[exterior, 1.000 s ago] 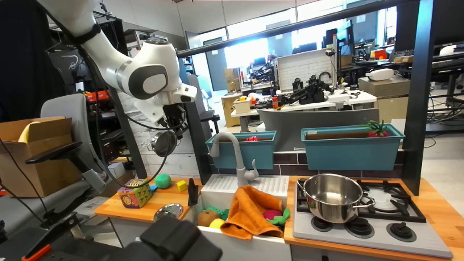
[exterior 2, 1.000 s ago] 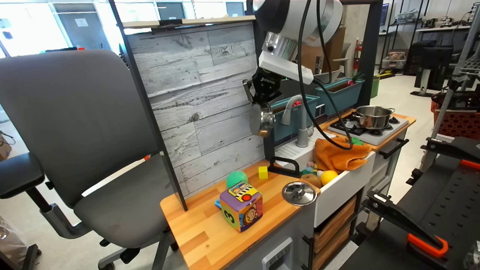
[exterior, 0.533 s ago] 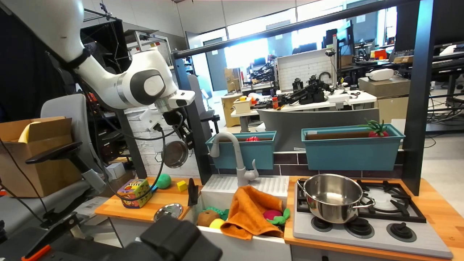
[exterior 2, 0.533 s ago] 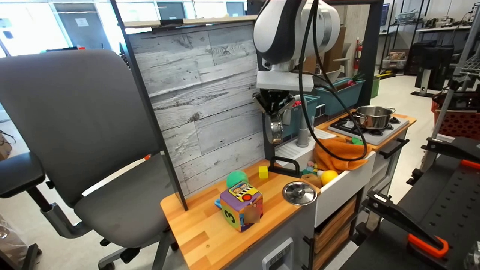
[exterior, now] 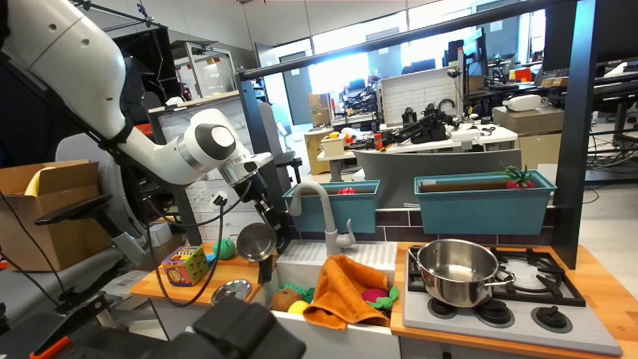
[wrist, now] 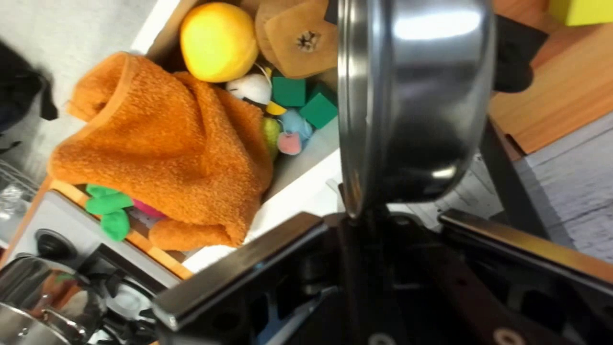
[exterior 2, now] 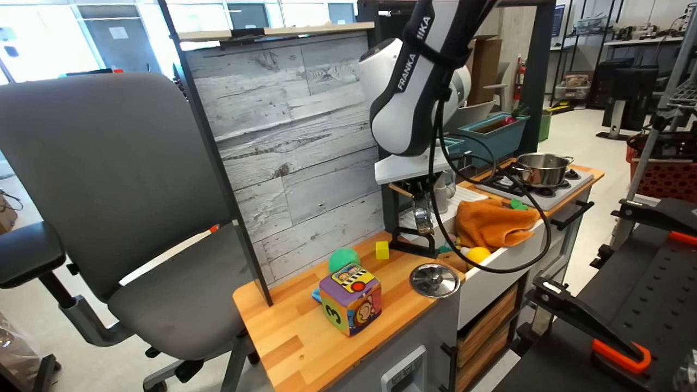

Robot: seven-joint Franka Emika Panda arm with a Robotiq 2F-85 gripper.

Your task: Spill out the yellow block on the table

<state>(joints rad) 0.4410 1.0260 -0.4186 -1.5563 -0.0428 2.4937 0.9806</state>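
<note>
"Pincer [exterior: 272, 222] apart, or together?"

"Clamped on the steel pan [exterior: 256, 242], which hangs tipped on its side"

"And the yellow block [exterior 2: 382, 250]?"

"On the table [exterior 2: 288, 337] in an exterior view, at one o'clock from the toy cube [exterior 2: 351, 299], with the lid [exterior 2: 435, 282] at the block's four o'clock"

Yellow block [exterior 2: 382, 250], ball [exterior 2: 343, 259], cube [exterior 2: 350, 299], lid [exterior 2: 434, 281] on wooden table [exterior 2: 288, 340]
</note>
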